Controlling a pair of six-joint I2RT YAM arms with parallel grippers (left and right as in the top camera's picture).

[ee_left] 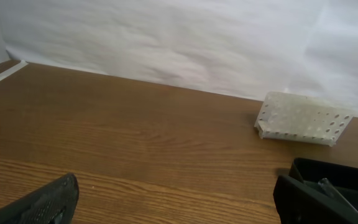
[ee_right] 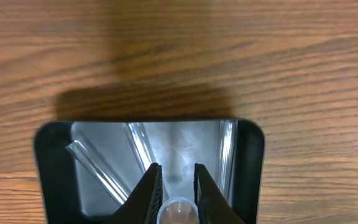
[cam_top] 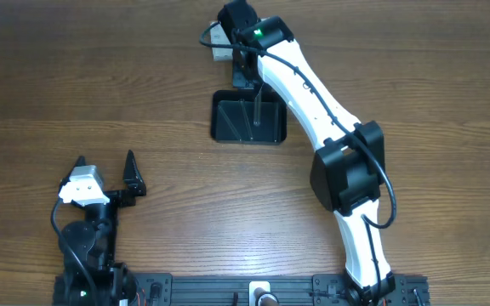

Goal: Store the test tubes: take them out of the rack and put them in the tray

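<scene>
The black tray (cam_top: 219, 119) lies at the table's middle back, with clear test tubes (ee_right: 98, 169) lying slanted inside it. Just behind it stands the white rack (cam_top: 219, 44), which also shows in the left wrist view as a perforated block (ee_left: 303, 118) beside the tray (ee_left: 334, 177). My right gripper (ee_right: 176, 186) hangs above the tray (ee_right: 42, 162), shut on a test tube (ee_right: 178, 213) whose round end shows between the fingers. From above, the right gripper (cam_top: 243, 72) sits between rack and tray. My left gripper (cam_top: 106, 170) rests open and holds nothing at the front left, far from both.
Bare wooden table surrounds the tray and rack. A white backdrop (ee_left: 166, 43) closes off the far edge of the table. Both arm bases stand along the black rail (cam_top: 245, 289) at the front.
</scene>
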